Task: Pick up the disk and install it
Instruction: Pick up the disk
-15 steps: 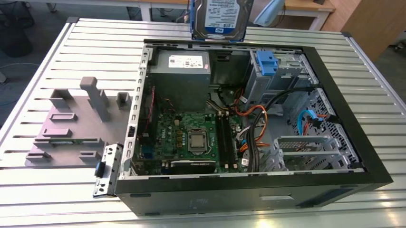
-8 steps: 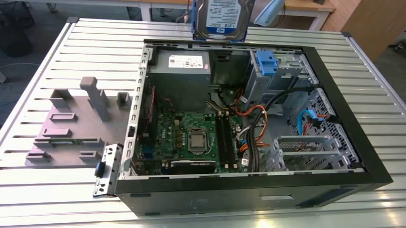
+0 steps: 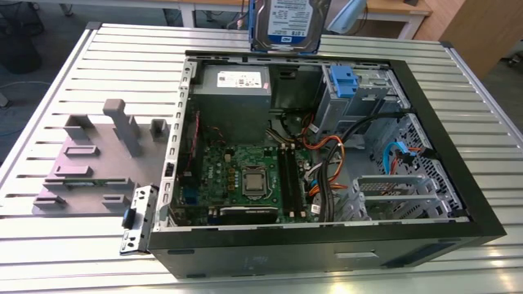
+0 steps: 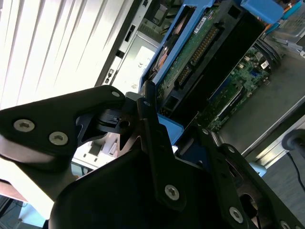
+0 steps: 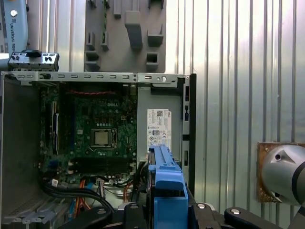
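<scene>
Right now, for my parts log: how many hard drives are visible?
1: the silver hard drive in its blue plastic carrier, in the end effector above the black computer case. Others may be hidden.

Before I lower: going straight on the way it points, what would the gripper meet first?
Likely the grey power supply, or the case wall beside it. The gripper, shut on the disk, points down at that corner, so the disk's leading edge would touch first. Depth is unclear.

Silver disk (image 3: 288, 24) with white-and-blue label and blue carrier, between black fingers (image 4: 155, 143); green motherboard (image 3: 245, 177) beyond them; slatted silver-grey table (image 3: 122, 61).
</scene>
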Robot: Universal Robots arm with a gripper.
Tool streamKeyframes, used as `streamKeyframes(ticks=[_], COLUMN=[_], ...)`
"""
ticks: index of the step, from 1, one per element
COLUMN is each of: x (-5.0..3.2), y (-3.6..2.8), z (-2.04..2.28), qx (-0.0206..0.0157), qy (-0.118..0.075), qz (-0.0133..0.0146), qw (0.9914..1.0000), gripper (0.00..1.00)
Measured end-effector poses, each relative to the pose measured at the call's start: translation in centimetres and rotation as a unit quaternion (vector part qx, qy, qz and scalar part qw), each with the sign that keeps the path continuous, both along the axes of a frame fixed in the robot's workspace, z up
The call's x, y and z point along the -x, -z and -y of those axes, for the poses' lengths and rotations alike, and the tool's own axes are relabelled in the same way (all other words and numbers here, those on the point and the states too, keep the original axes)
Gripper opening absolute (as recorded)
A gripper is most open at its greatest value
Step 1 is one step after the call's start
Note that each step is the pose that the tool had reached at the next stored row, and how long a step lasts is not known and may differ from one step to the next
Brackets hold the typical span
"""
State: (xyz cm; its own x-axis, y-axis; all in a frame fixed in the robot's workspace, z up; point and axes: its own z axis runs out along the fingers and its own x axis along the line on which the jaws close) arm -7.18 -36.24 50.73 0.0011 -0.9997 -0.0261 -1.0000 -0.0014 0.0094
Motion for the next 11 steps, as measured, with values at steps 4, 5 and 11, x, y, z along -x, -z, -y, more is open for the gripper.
streamKeyframes(ticks=[4, 5, 11], x=[-0.19, -0.24, -0.52], y=[0.00, 0.00, 0.00], z=[0.00, 0.00, 0.00], qx=[0.0000, 0.0000, 0.0000], qy=[0.000, 0.000, 0.000], qz=[0.0000, 0.0000, 0.0000], qw=[1.00000, 1.00000, 1.00000], gripper=[0.37, 0.37, 0.37])
